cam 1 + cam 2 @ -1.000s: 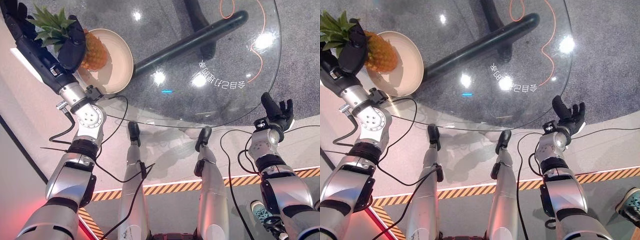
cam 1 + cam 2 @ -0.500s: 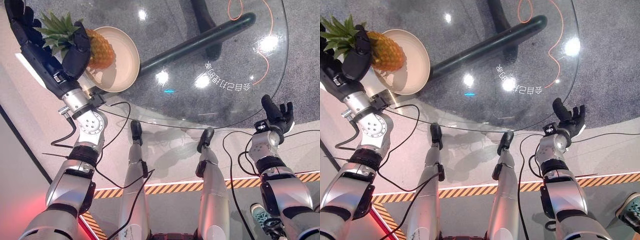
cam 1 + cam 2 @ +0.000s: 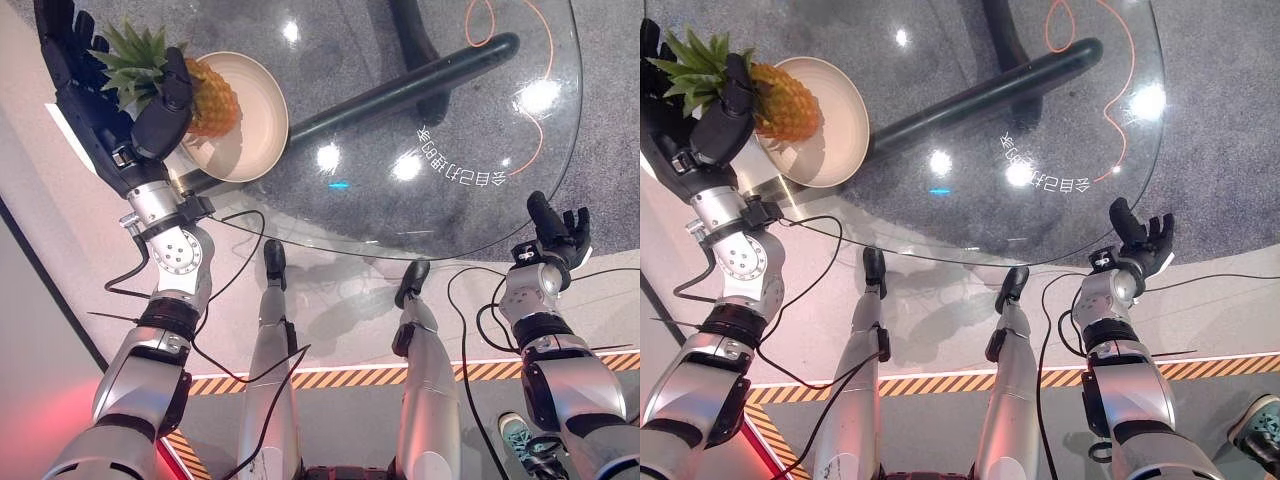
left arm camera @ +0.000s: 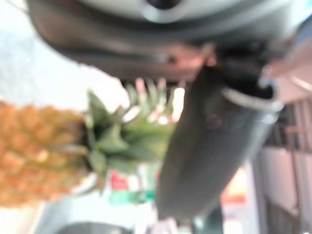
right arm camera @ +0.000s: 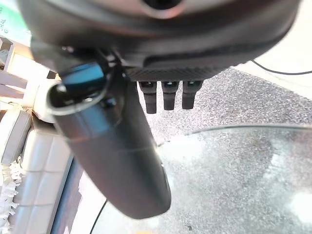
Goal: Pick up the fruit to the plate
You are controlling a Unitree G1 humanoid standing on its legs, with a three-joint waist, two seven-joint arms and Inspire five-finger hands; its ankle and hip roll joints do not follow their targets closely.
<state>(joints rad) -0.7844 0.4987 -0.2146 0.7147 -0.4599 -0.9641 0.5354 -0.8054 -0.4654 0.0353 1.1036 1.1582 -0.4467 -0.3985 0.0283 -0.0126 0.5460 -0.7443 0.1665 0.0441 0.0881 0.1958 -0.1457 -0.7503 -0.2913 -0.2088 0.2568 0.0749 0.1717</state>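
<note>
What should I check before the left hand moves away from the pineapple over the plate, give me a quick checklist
1. Left hand has hold of the pineapple: no, hand open, thumb beside the crown.
2. Pineapple body over the plate: ok; the leafy crown overhangs the rim.
3. Pineapple resting on the plate: ok.
4. Plate fully on the glass table: ok, though near its edge.
5. Right hand out of the way: ok, open at the table's near edge, far from the plate.

bright overhead lights leave white glare spots on the round glass table (image 3: pixel 430 200); the left wrist view is blurred.
</note>
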